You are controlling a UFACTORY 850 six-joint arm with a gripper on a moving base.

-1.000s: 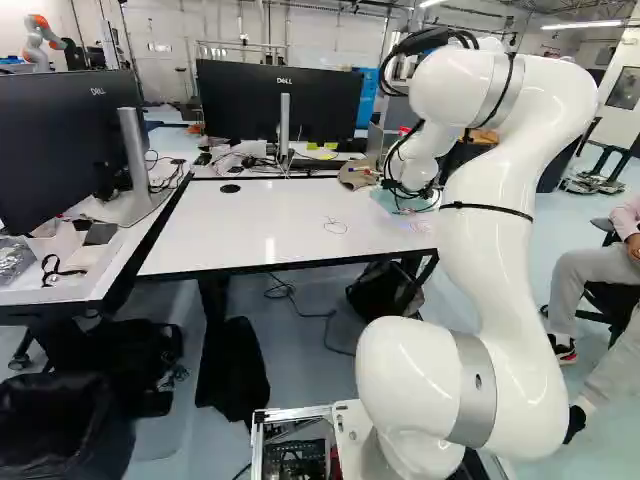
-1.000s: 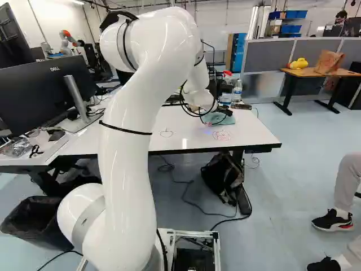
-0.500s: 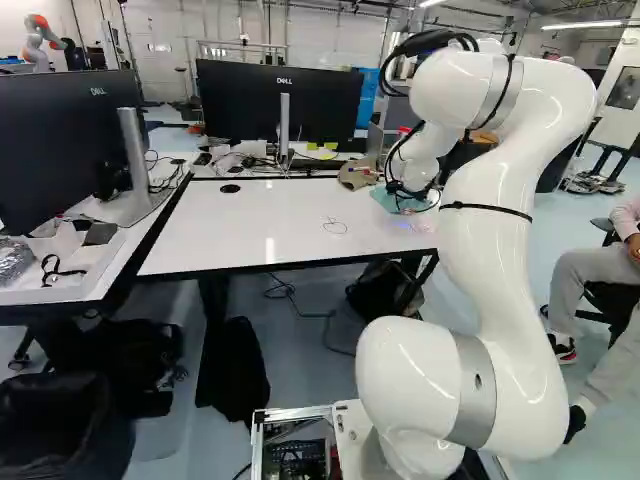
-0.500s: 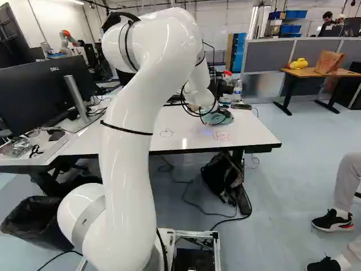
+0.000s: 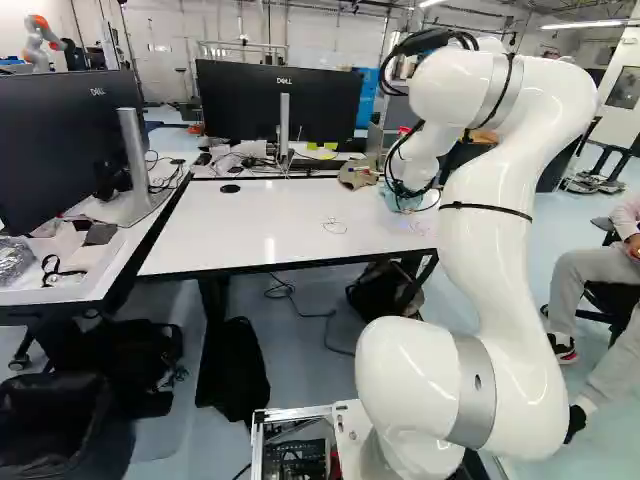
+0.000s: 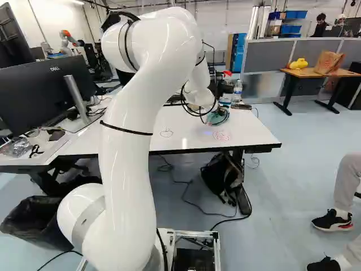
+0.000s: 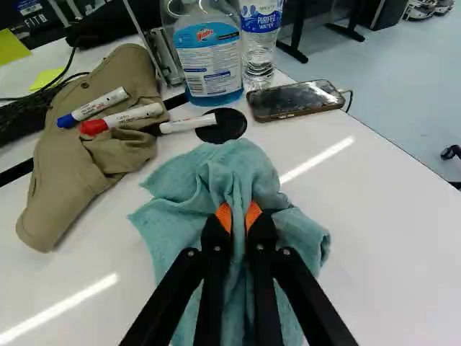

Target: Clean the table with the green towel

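Observation:
In the right base view my gripper (image 6: pixel 208 109) is low over the far right part of the white table (image 6: pixel 254 127), partly hidden by cables and the wrist. Seen from the wrist, the gripper (image 7: pixel 238 215) is shut on the green towel (image 7: pixel 241 169), its orange pads pinching a raised fold. The rest of the towel spreads around the fingers on the tabletop. A red scribble (image 6: pixel 221 135) lies on the table nearer the front edge than the towel, and a small dark round drawing (image 6: pixel 166 132) is farther left.
Beyond the towel stand a blue-labelled spray bottle (image 7: pixel 209 54) and a water bottle (image 7: pixel 260 36). A phone (image 7: pixel 295 99), a black disc (image 7: pixel 222 125), markers (image 7: pixel 92 108) and a tan cloth item (image 7: pixel 65 169) lie nearby. Monitors (image 5: pixel 280 100) stand behind and left. Another robot (image 5: pixel 42 38) is far back.
The gripper has come down slightly onto the towel and closed on it. The towel, earlier flatter and wider, is now bunched in around the fingers. The base has not moved.

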